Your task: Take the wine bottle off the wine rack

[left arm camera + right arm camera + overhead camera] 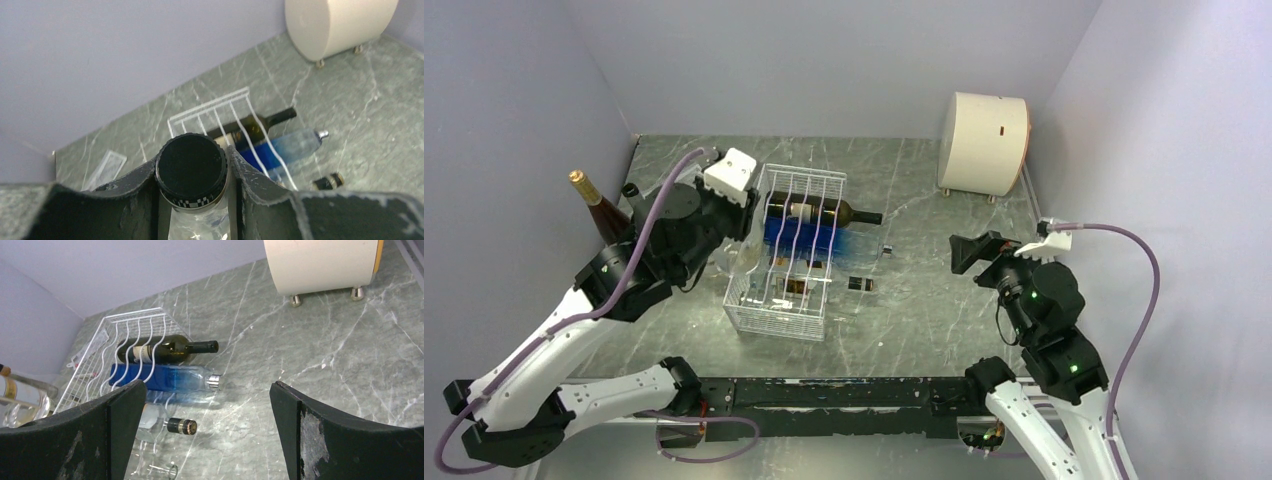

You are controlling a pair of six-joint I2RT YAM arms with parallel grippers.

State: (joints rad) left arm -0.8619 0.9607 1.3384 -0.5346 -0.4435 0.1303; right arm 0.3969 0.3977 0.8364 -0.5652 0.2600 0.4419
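The white wire wine rack lies mid-table. A dark green wine bottle lies across its far end, with a blue bottle beside it and a clear bottle with a black and gold cap nearer. My left gripper is at the rack's left side, shut on the neck of a clear bottle with a black cap. The cap fills the gap between the fingers. My right gripper is open and empty, right of the rack, facing the bottle necks.
A cream cylindrical drum stands at the back right. A brown bottle with a gold foil top stands by the left wall. Bottle necks stick out over the table right of the rack. Grey walls close in three sides.
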